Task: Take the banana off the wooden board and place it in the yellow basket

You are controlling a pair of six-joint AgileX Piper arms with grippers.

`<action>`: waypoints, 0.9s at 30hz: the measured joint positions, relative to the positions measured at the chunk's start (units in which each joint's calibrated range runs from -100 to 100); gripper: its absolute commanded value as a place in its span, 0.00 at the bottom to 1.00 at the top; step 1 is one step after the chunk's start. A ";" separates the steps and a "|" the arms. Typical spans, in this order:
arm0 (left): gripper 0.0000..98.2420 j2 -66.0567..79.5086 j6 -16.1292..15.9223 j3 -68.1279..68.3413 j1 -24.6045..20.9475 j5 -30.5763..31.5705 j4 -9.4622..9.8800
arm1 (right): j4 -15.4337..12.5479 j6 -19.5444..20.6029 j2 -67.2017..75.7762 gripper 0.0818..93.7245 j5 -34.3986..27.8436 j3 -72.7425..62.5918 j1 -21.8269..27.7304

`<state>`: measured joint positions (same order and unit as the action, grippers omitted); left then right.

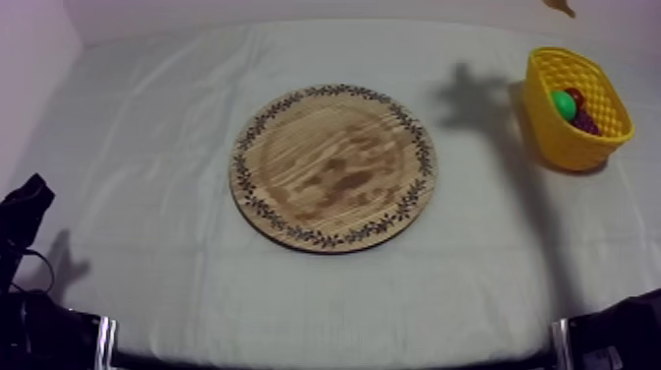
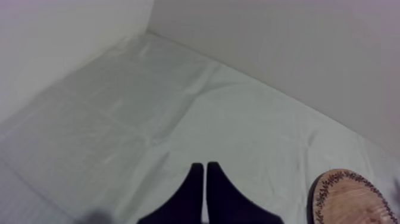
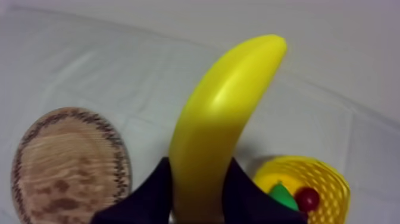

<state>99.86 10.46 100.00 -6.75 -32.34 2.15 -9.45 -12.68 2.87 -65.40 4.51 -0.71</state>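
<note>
A yellow banana [image 3: 226, 113] stands upright between the black fingers of my right gripper [image 3: 199, 173], which is shut on it and held high above the cloth. Below it, the yellow basket [image 3: 321, 173] lies to one side and the round wooden board [image 3: 65, 161] to the other. From above, the board [image 1: 332, 165] is bare at the table's middle and the basket [image 1: 573, 108] stands at the far right. A small yellow-brown tip [image 1: 559, 6] pokes in above the basket. My left gripper [image 2: 205, 170] is shut on nothing, resting low at the left [image 1: 25, 209].
The basket holds a green pear [image 1: 562, 103], dark grapes [image 1: 586, 121] and a small red fruit [image 1: 573, 94]. A shadow [image 1: 472, 93] falls on the cloth just left of the basket. Walls border the table at the back and left.
</note>
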 measured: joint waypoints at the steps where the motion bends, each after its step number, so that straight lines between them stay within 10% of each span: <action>1: 0.00 0.00 0.00 0.00 0.00 0.00 0.00 | 0.11 0.15 0.00 0.14 1.00 0.93 1.19; 13: 0.00 0.00 0.00 0.00 0.00 0.00 0.00 | -0.17 -1.63 -1.28 0.22 11.81 11.90 10.76; 21: 0.00 0.00 0.00 0.00 0.00 0.00 0.00 | -0.61 -2.68 -2.35 0.60 17.77 18.11 11.03; 27: 0.00 0.00 0.00 0.00 0.00 0.00 0.00 | -1.54 -3.53 -2.67 0.70 17.00 18.36 11.45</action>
<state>99.86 10.46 100.00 -6.75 -32.34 2.15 -10.99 -16.21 0.20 -48.40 22.87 10.74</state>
